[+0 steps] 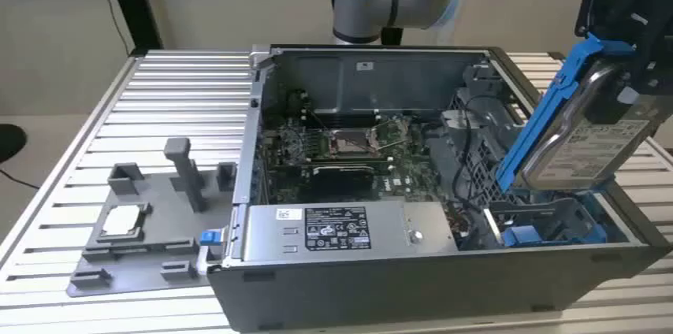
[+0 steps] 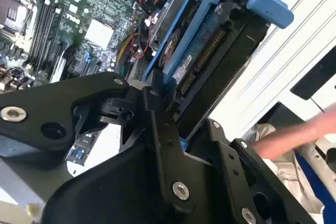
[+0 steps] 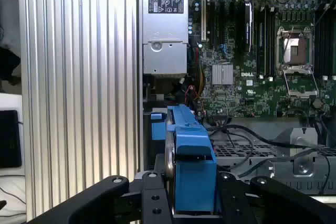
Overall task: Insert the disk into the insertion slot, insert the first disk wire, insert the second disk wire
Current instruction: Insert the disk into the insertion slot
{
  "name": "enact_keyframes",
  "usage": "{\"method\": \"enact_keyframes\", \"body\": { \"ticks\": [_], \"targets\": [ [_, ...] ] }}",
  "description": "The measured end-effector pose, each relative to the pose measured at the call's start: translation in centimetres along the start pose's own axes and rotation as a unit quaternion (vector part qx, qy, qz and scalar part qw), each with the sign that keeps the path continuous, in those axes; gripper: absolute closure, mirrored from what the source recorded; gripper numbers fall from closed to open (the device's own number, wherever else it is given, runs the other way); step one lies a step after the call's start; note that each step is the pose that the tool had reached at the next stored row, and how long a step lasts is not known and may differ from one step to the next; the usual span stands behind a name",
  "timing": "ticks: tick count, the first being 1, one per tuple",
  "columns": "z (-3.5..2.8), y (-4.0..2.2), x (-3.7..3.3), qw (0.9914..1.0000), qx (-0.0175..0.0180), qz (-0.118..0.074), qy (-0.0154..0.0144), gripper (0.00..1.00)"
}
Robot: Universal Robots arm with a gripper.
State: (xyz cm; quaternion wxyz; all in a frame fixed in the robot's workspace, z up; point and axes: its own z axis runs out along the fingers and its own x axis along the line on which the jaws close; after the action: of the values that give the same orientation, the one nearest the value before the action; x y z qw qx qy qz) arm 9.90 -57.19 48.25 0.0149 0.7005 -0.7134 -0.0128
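Note:
My gripper (image 1: pixel 629 86) is shut on the disk (image 1: pixel 589 141), a silver drive with a white label clipped in a blue frame. In the exterior view the disk hangs tilted, its lower end just above the insertion slot (image 1: pixel 547 220), the dark bay with blue guides at the case's near corner on the exterior view's right. In the first wrist view the blue frame (image 3: pixel 191 150) sits edge-on between my black fingers (image 3: pixel 152 195), with a blue part of the slot (image 3: pixel 156 129) beyond it. In the second wrist view the disk (image 2: pixel 202 43) shows its connector edge. Black cables (image 3: pixel 252 135) lie beside the bay.
The open computer case (image 1: pixel 347 287) stands on a ribbed metal table (image 1: pixel 158 98). Inside are a large grey labelled box (image 1: pixel 336 228) and the processor socket (image 1: pixel 352 141). A grey fixture tray (image 1: pixel 137 224) lies at the exterior view's left. A person's hand (image 2: pixel 294 137) is nearby.

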Motion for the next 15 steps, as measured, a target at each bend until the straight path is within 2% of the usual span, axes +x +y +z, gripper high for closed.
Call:
{"method": "enact_keyframes", "body": {
  "ticks": [9, 11, 15],
  "targets": [
    [0.01, 0.17, 0.0, 1.0, 0.0, 0.0, 0.0, 1.0],
    [0.03, 0.17, -0.01, 1.0, 0.0, 0.0, -0.0007, 1.0],
    [0.35, 0.16, 0.0, 1.0, 0.0, 0.0, -0.0013, 1.0]
  ]
}}
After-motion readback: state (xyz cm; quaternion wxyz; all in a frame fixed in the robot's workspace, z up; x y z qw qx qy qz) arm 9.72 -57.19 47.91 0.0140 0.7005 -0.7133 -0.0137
